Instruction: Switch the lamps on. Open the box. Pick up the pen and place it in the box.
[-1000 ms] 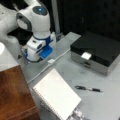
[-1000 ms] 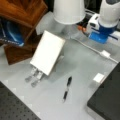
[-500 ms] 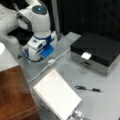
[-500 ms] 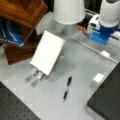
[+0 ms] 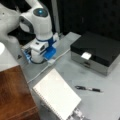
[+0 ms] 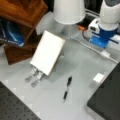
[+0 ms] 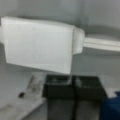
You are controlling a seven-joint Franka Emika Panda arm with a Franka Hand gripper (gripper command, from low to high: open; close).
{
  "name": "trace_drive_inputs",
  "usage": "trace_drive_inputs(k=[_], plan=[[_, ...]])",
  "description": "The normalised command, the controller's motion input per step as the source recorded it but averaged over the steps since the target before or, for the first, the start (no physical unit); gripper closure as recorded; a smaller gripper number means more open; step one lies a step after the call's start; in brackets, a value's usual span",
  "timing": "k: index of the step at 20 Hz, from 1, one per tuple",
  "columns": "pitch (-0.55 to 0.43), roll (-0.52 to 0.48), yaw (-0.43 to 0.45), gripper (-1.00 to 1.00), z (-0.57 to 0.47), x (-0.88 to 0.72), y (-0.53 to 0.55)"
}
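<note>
A grey tabletop (image 5: 75, 72) carries the whole scene, with the Franka arm (image 5: 40, 30) bent low over its far-left corner in a front view. The box (image 5: 96, 53), black-lidded with a grey metallic front and a small white latch (image 5: 86, 55), sits shut near the tabletop's right edge; nothing of its inside shows, and nothing rests on its lid. A white ribbed board (image 6: 47, 52) leans propped near the tabletop's middle, a white lamp shade (image 6: 68, 11) standing behind it toward the back edge. The pen (image 6: 67, 88) lies flat on the bare surface between board and box, apart from both and untouched.

The pincer (image 7: 73, 83) hovers right over a white switch block (image 7: 40, 45) with a white cable running off it, its dark fingers (image 7: 58, 86) pressed together just short of that block. By all signs the lamp step is the one in hand: box opening and pen work are not yet begun. A firm downward press on the switch seems called for.
</note>
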Motion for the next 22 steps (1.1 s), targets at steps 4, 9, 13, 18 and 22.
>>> trace_drive_inputs(k=[4,9,13,18,22], plan=[[-0.373,0.067,0.032,1.00,-0.40,-0.48,-0.06],[-0.392,0.067,0.034,1.00,-0.45,-0.57,-0.06],[-0.432,0.058,0.031,1.00,-0.49,-0.60,-0.07],[-0.435,0.046,0.041,1.00,-0.42,-0.64,-0.07],[-0.450,0.030,0.064,1.00,-0.44,-0.72,-0.09]])
